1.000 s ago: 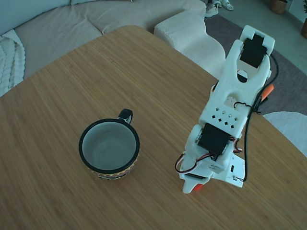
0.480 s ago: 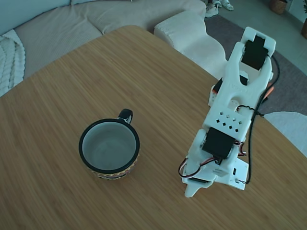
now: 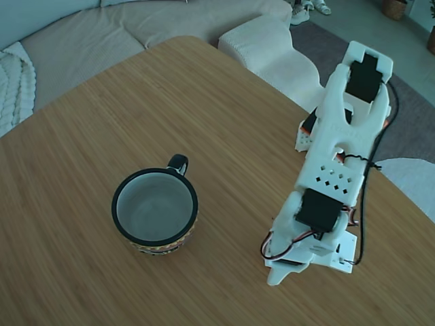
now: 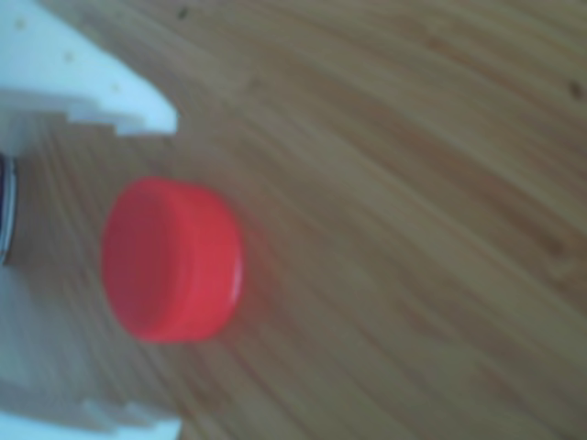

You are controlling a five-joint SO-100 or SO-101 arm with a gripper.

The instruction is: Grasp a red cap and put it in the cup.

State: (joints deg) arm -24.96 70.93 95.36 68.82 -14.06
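Fixed view: the cup (image 3: 155, 212) stands on the table (image 3: 136, 109); the arm (image 3: 333, 170) stands right of the cup, well apart. Behind the table lies a sofa (image 3: 81, 34). Other view: the cap (image 4: 171, 259) lies on the table between the gripper (image 4: 165, 275) fingers (image 4: 92, 82).

A home living room is being shown: a beige upholstered sofa (image 3: 136, 27) and grey rug (image 3: 408, 115) are being seen along the frame's top.

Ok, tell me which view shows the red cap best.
The other view: the cap is left of centre, lying on the wood between the two white fingers, which stand apart from it. In the fixed view the arm hides it.
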